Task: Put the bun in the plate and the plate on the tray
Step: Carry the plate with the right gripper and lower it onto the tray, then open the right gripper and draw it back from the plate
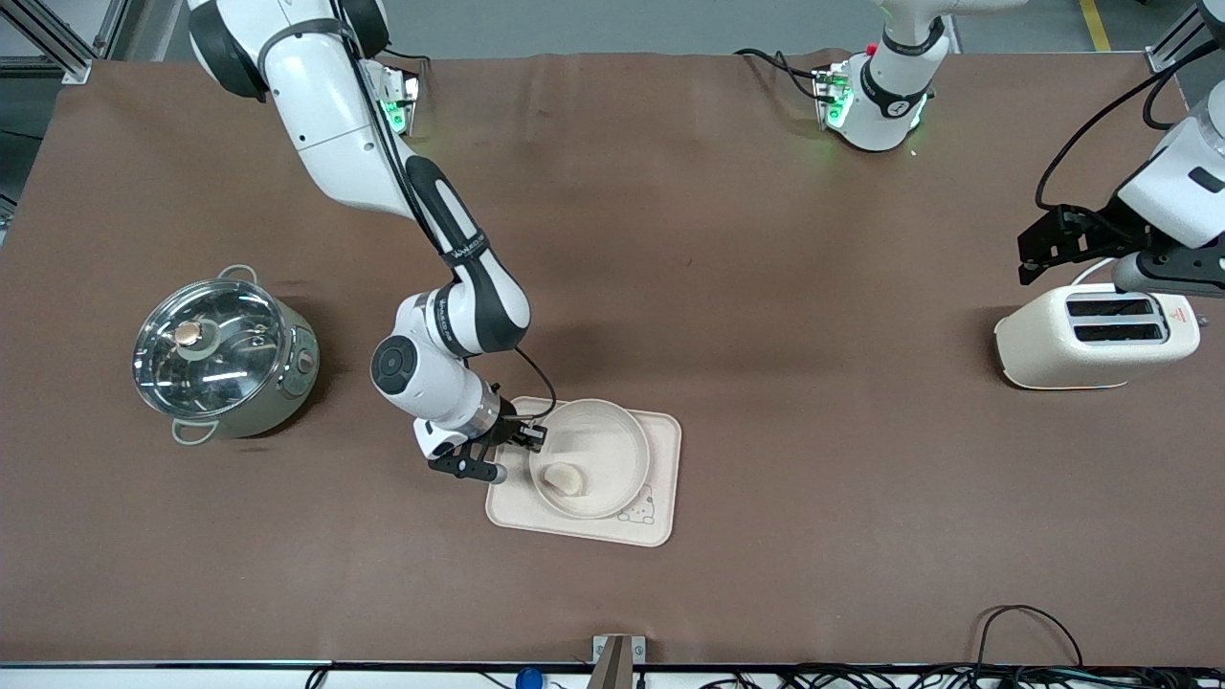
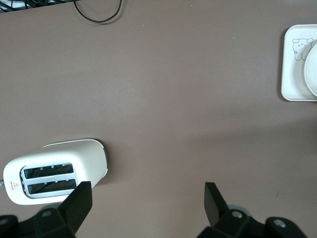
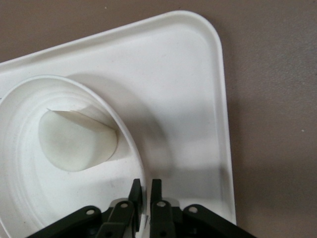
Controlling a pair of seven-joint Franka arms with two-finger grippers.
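The bun [image 1: 563, 477] lies in the round plate [image 1: 632, 431], and the plate is over the rectangular tray [image 1: 664, 450] with the bear drawing. My right gripper [image 1: 536, 438] is shut on the plate's rim at the side toward the right arm's end. In the right wrist view the fingers [image 3: 146, 186] pinch the plate's rim [image 3: 114, 114], with the bun [image 3: 74, 144] inside and the tray [image 3: 198, 89] below. A shadow lies under the plate's gripped side. My left gripper [image 1: 1029, 256] waits open and empty over the table beside the toaster, open in its wrist view [image 2: 148, 196].
A steel pot with a glass lid [image 1: 225, 359] stands toward the right arm's end. A cream toaster [image 1: 1096, 335] stands toward the left arm's end and shows in the left wrist view [image 2: 54, 171]. Cables lie along the table's front edge.
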